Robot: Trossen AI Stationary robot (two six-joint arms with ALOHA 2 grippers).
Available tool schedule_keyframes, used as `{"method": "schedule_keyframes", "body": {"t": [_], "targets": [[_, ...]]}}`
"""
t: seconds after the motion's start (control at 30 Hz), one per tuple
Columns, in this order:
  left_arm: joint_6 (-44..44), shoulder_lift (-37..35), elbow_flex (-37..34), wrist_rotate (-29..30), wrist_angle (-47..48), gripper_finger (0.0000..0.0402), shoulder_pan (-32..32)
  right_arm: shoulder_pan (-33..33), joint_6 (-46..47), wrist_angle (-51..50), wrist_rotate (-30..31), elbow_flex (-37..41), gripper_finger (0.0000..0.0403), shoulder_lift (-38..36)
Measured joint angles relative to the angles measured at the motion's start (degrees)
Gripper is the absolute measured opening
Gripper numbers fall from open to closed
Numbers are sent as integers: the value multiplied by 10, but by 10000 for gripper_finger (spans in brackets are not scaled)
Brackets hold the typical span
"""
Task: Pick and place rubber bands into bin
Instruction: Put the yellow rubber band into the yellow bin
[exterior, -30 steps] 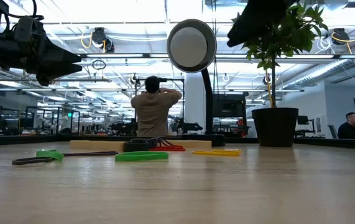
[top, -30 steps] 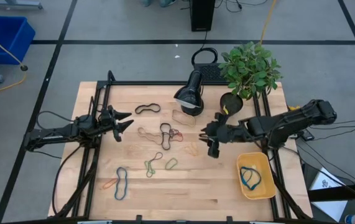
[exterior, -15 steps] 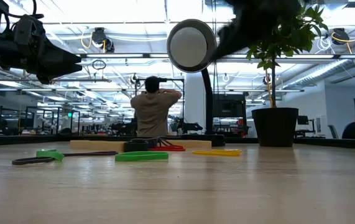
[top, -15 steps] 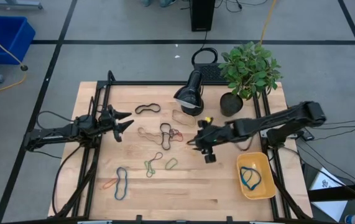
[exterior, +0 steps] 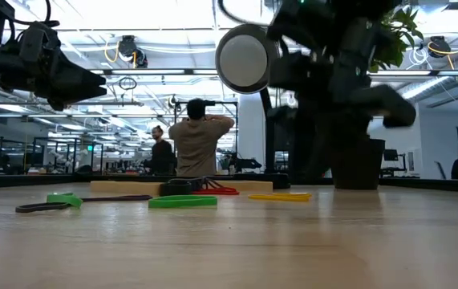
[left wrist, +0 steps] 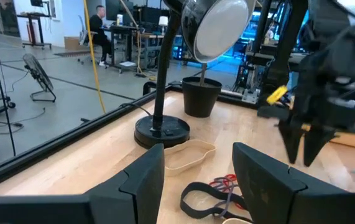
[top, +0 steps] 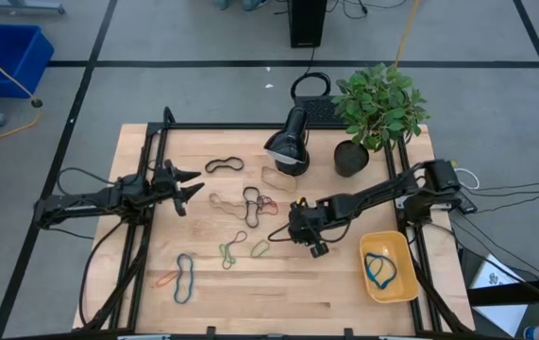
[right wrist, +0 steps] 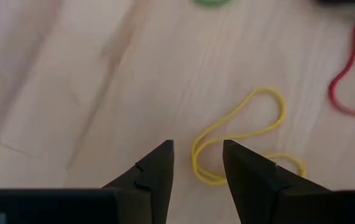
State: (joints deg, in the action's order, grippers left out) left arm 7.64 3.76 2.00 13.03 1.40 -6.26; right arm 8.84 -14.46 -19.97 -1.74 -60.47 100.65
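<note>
Right gripper hangs low over the middle of the table, fingers parted with a gap between them, pointing down at a yellow band that lies flat on the wood — one end of its loop sits between the fingertips, not gripped. A red band lies near it, and a green one beyond.

Left gripper waits at the table's left side, raised, jaws spread and empty.

More bands are scattered over the table's middle: a black one, a tan one by the lamp (its base just behind), a blue one near the front edge.

Bin sits at the front right corner, well apart from the right gripper, with a blue band inside.
</note>
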Motion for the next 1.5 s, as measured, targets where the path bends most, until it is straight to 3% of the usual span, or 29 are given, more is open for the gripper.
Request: {"method": "schedule_keyframes", "body": {"t": [0.37,0.5,0.73,1.03,1.2,1.5], "targets": [[1,36,0,0,0,196,0,-6,22,-14,-1,-2,126,40],[1,44,0,0,0,196,0,-8,16,-41,2,-3,98,40],[1,46,0,0,-2,196,0,-10,25,-48,0,6,11,41],[2,46,0,0,-3,196,0,-9,84,-41,2,19,2,37],[3,46,0,0,-4,196,0,-3,119,-22,5,23,1,-4],[3,46,-2,1,-13,196,0,15,168,35,125,22,1,-168]]}}
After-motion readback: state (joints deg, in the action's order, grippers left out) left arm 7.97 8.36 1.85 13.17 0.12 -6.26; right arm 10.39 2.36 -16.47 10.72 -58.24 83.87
